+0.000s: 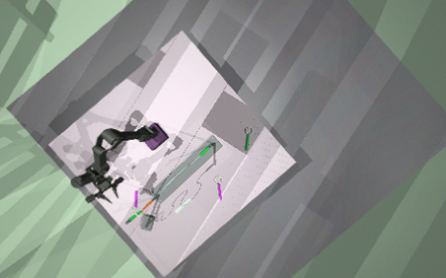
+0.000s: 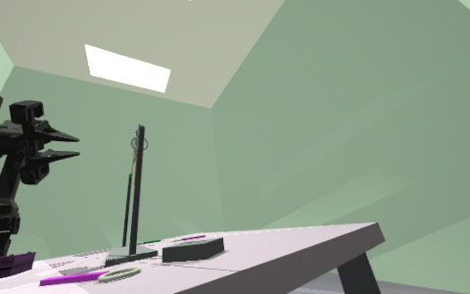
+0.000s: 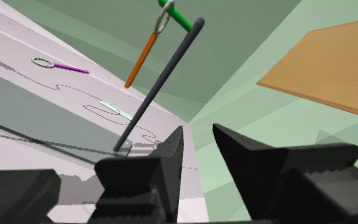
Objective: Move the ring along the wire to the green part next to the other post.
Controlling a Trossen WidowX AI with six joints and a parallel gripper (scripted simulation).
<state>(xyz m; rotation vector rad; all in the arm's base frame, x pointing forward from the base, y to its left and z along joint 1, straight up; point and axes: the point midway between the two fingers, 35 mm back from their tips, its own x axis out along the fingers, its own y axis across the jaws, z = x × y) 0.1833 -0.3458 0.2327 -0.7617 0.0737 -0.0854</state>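
The ring [image 2: 132, 143] [image 3: 158, 21] hangs on the green part [image 1: 132, 218] [image 3: 180, 18] of the wire beside the near post [image 2: 137, 201] [image 3: 159, 89]. Its orange handle [image 1: 149, 204] [image 2: 135, 169] [image 3: 140, 60] points down. The other green part [image 1: 206, 150] is by the far post [image 2: 127, 211]. The thin grey wire is hard to make out. My gripper [image 1: 117, 190] [image 2: 78, 147] [image 3: 197, 128] is partly open and empty, apart from the ring, handle and near post. In the exterior view it is left of them, at about handle height.
A grey block [image 1: 148, 222] [image 2: 193, 250] lies near the post base. Magenta sticks with rings [image 1: 136, 199] [image 1: 219, 190] [image 2: 73, 278] [image 3: 71, 68], a green stick with a ring [image 1: 248, 142] and a pale strip [image 1: 183, 206] [image 3: 116, 110] lie around the stand. A tan panel [image 3: 315, 65] shows in the wrist view.
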